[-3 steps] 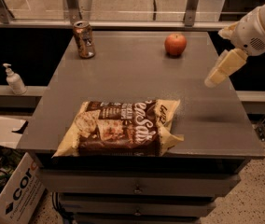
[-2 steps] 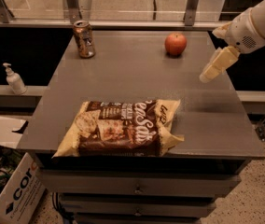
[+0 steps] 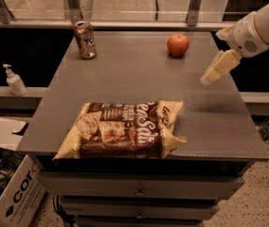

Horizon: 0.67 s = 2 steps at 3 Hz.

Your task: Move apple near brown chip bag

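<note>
I see my arm [image 3: 266, 23] at the top right, well to the right of the apple [image 3: 178, 45]. It is white, thick, round and smooth, like a fat tube. Its end is a white knob with a small round patch of tiny dots on the side. A pale yellow bit sticks out of the knob toward the apple. My gripper [image 3: 215, 71] is cream, long and blocky with a rounded tip, just right of the apple.

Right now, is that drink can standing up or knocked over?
Upright: the can stands on its base at the far left corner of the table, rim up. The gripper hovers over the right side, apart from the apple.
</note>
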Motion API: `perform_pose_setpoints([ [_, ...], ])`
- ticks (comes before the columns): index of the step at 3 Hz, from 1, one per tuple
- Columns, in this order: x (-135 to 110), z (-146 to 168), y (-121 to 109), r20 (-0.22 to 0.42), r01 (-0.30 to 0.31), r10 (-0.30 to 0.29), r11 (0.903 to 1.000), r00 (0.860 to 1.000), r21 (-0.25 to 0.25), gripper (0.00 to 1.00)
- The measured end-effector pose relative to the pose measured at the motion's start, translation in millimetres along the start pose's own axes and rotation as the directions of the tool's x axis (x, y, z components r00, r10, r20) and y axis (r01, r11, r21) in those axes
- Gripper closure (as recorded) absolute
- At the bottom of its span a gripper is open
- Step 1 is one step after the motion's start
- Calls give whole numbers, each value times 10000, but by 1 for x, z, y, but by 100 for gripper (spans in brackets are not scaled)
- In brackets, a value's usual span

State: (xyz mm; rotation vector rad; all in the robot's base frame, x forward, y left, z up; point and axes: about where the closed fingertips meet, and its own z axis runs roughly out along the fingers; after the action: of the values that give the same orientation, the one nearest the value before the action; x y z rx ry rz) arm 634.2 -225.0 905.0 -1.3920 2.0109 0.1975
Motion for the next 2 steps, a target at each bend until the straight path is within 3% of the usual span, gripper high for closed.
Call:
perform_pose_setpoints([
  [1,-7,21,-10,291,-6,-1,9997,9996,252,0],
  [2,-11,54,-33,836,-480,467,9988,9954,139,0],
])
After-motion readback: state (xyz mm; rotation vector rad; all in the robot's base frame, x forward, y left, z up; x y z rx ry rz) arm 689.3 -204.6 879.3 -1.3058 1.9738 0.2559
